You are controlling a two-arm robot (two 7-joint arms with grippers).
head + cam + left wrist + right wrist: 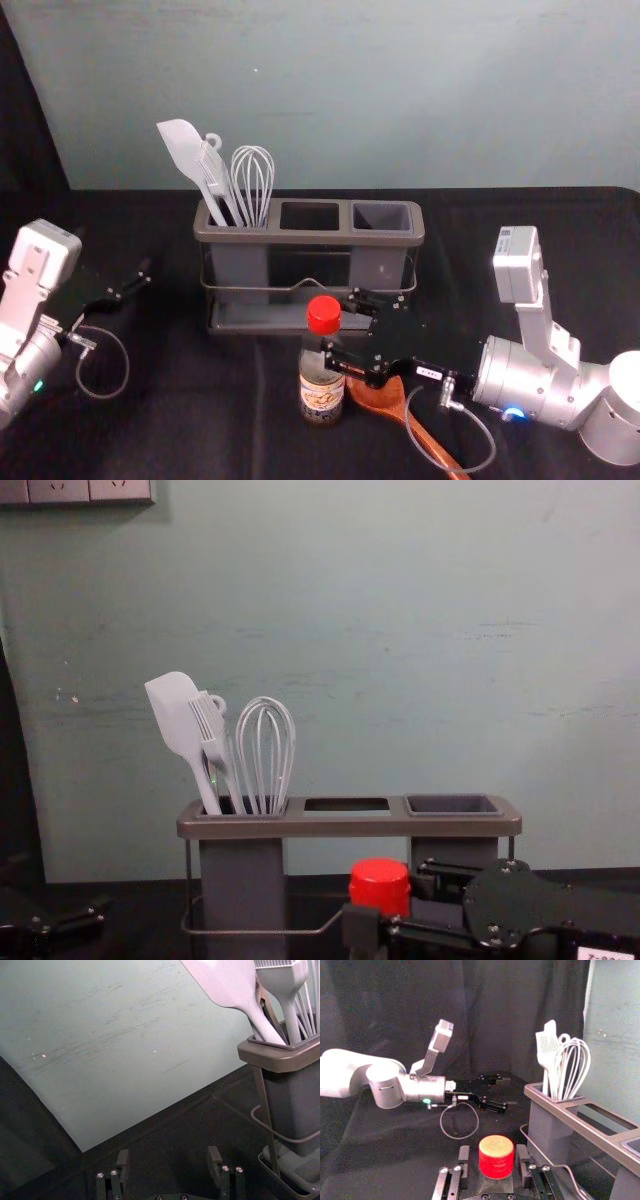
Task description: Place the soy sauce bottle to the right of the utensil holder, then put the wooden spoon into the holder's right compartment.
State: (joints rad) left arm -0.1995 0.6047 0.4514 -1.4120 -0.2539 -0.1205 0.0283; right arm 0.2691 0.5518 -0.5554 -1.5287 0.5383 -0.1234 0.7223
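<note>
Can see a black-draped table (200, 420) under the right tool (335, 327), a utensil holder (330, 238) with a whisk (253, 180) just beyond. Well left, can spot the left tool (132, 284) parked, wide open and empty. Can make out the soy sauce bottle (317, 372) between the fingers of the partly closed right tool, a wooden spoon (382, 399) lying below. Can't read the bottle's small label (322, 396).

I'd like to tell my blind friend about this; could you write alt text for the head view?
A robot's right gripper is at the neck of an upright, red-capped soy sauce bottle, before a utensil holder with pale utensils in its left compartment. A wooden spoon lies beneath the right arm; the left arm is at the left edge.
</note>
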